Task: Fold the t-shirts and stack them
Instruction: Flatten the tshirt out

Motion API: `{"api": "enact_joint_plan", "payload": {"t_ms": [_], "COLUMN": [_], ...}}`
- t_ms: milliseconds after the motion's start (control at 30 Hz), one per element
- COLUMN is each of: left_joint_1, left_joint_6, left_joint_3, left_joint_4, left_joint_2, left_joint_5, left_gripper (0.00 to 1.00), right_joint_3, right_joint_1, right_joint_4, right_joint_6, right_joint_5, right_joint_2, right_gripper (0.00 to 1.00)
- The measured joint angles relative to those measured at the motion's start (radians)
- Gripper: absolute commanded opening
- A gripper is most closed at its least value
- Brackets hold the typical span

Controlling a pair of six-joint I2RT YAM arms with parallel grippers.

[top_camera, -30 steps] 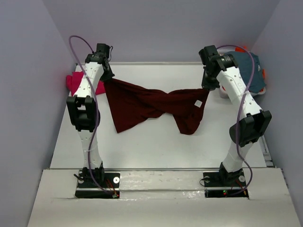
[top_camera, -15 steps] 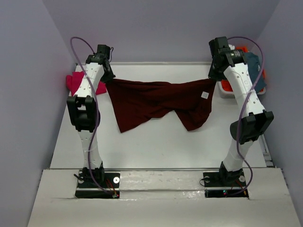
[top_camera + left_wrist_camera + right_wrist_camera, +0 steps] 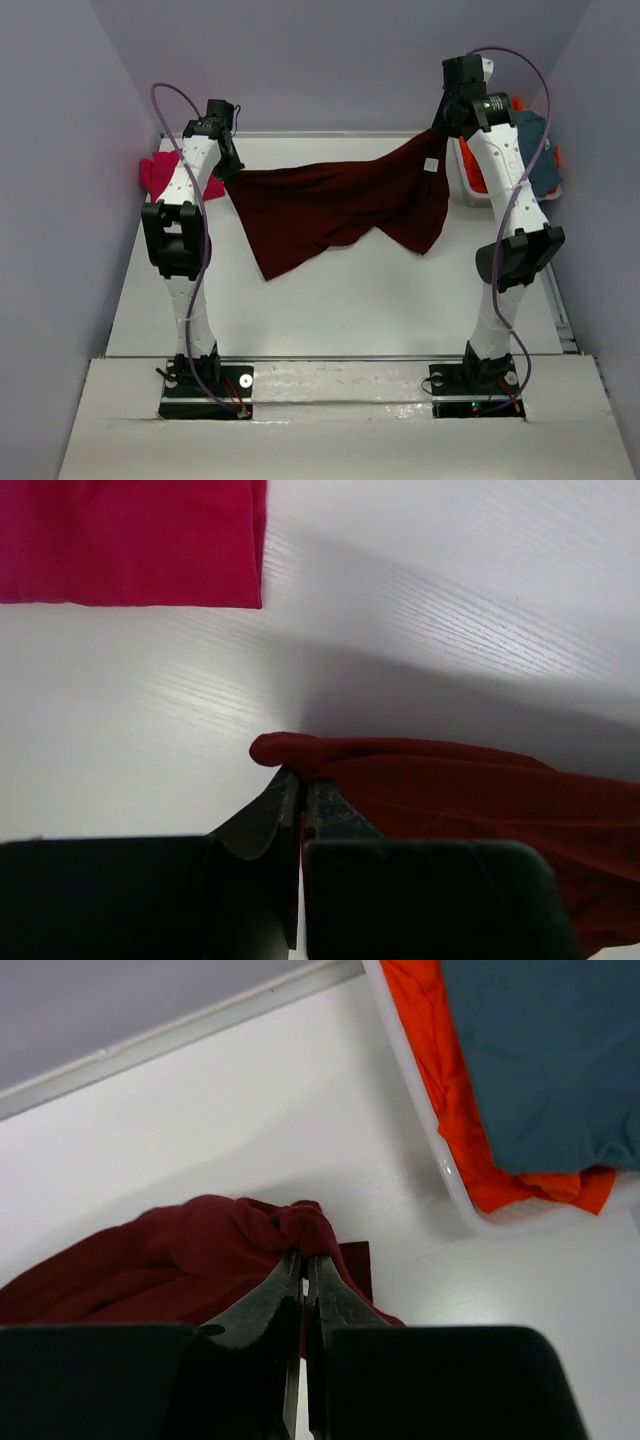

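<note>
Though partly off-frame, maroon t-shirt (image 3: 460, 785)

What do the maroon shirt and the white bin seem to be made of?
Maroon shirt: soft matte cloth, perhaps cotton knit; it sags and bunches into folds. White bin: probably smooth hard plastic; thin rim with a glossy highlight.

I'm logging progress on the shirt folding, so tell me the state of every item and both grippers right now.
maroon t-shirt: lifted, unfolded, stretched between both grippers, lower part trailing on the table.
left gripper: shut on the maroon t-shirt's edge.
right gripper: shut on the maroon t-shirt, raised.
pink t-shirt: lying flat on the table, far left, not held.
grey-blue garment: in the white bin, on top.
orange garment: in the bin, beneath the grey-blue one.
</note>
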Motion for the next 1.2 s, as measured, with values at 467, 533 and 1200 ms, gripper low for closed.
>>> {"api": "enact_joint_plan", "payload": {"t_ms": [467, 533, 1200], "left_joint_1": [0.000, 0.000, -0.116], "left_joint_6": [0.000, 0.000, -0.003], "left_joint_3": [-0.028, -0.037, -0.175], "left_joint_4": [0.009, 0.011, 0.049], "left_joint_2": [-0.003, -0.003, -0.131], "left_joint_5": [-0.001, 0.000, 0.010], "left_gripper": [0.06, 0.27, 0.71], "right_joint_3": [0.085, 0.109, 0.105], "right_joint_1": [0.000, 0.000, 0.000], "right_joint_4": [0.250, 0.261, 0.289], "right_joint_6": [-0.068, -0.071, -0.072], "right_joint_5": [-0.069, -0.084, -0.140], "right_joint_2": [0.115, 0.142, 0.196], "right_gripper": [0.07, 0.07, 0.07]}}
